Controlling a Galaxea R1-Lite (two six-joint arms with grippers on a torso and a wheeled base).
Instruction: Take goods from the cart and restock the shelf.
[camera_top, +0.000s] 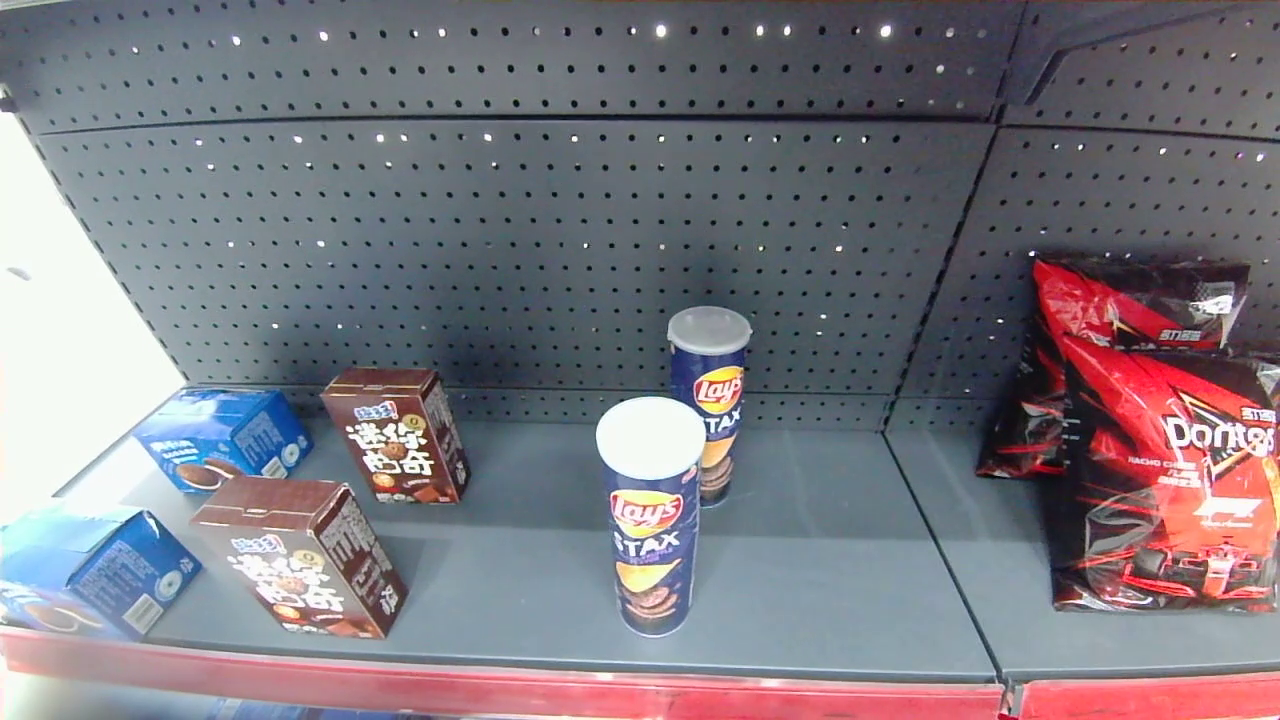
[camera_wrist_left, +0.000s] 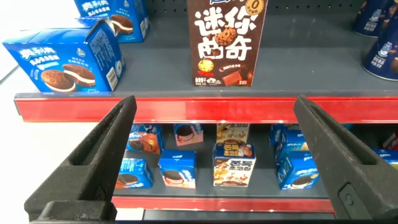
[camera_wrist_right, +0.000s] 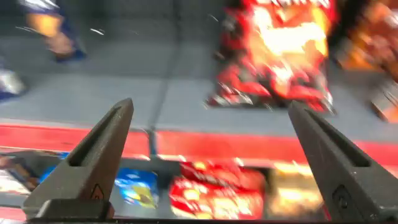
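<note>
Grey shelf (camera_top: 800, 560) with a red front rail (camera_top: 500, 690) and a pegboard back (camera_top: 560, 230).

Goods on it, from the robot's left:
- Two blue cookie boxes (camera_top: 222, 437) sat at the left end, one behind the other.
- Two brown cookie boxes (camera_top: 398, 434) stood upright beside them, the nearer one close to the rail.
- At mid-shelf two chip cans stood upright with lids on. The front can (camera_top: 650, 515) had the rear can (camera_top: 708, 400) just behind it and a little to the right.
- In the next bay to the right, two red chip bags (camera_top: 1165, 480) stood upright, the front one overlapping the other.

Left gripper (camera_wrist_left: 214, 102) hovered before the rail, facing a brown box, with its fingers spread wide and nothing between them. Right gripper (camera_wrist_right: 210, 104) was likewise spread and empty, facing the red bags. The lower tier (camera_wrist_left: 217, 200) held more boxes.
</note>
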